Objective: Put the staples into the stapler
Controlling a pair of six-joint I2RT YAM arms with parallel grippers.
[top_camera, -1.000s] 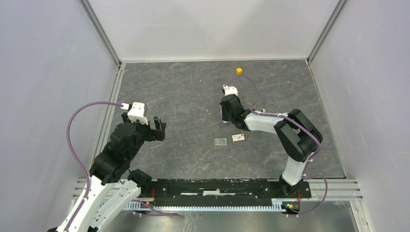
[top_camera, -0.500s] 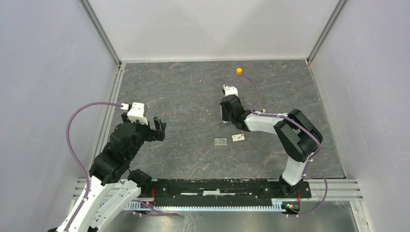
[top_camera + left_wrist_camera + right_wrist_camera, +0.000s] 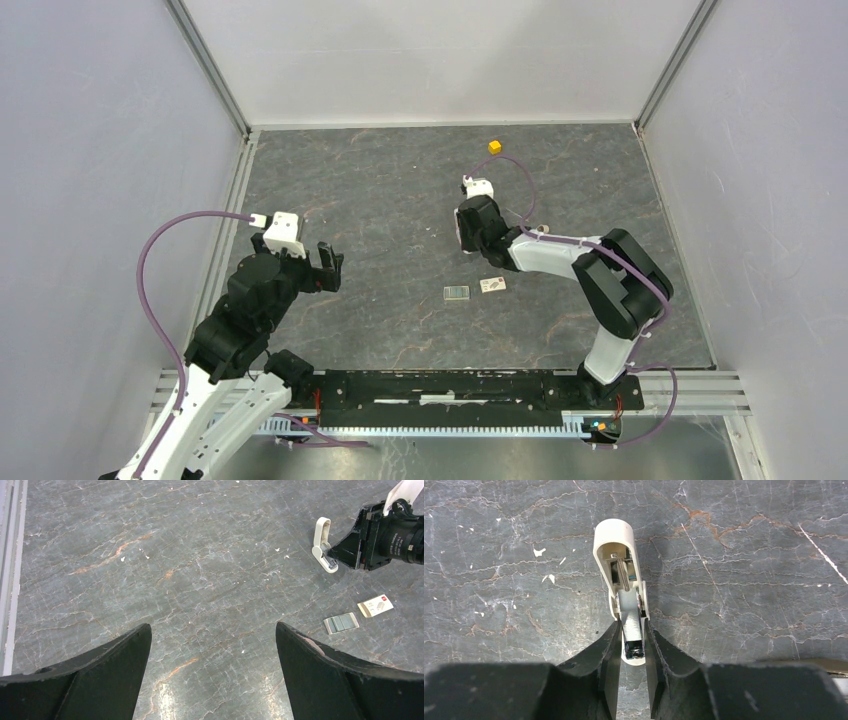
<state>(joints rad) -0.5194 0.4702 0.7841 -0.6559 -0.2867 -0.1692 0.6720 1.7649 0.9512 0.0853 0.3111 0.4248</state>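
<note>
The white stapler [image 3: 620,565] lies open on the dark stone table, its metal inner channel facing up. My right gripper [image 3: 631,630] is slightly open and opening at the stapler's near end, one finger on each side of the channel. In the top view the right gripper [image 3: 468,243] is low over the table at centre right, hiding most of the stapler. The staples [image 3: 456,293], a small grey block with a pale rim, lie on the table just in front of it. They also show in the left wrist view [image 3: 341,623], below the stapler [image 3: 324,545]. My left gripper [image 3: 330,265] is open and empty, raised at the left.
A pale card with dark marks [image 3: 492,285] lies right of the staples and shows in the left wrist view [image 3: 376,606]. A small yellow cube [image 3: 494,147] sits near the back wall. Metal rails run along the table's left edge [image 3: 232,215].
The right arm's elbow has shifted slightly to the right while its gripper stays at the stapler. The left arm has not moved.
</note>
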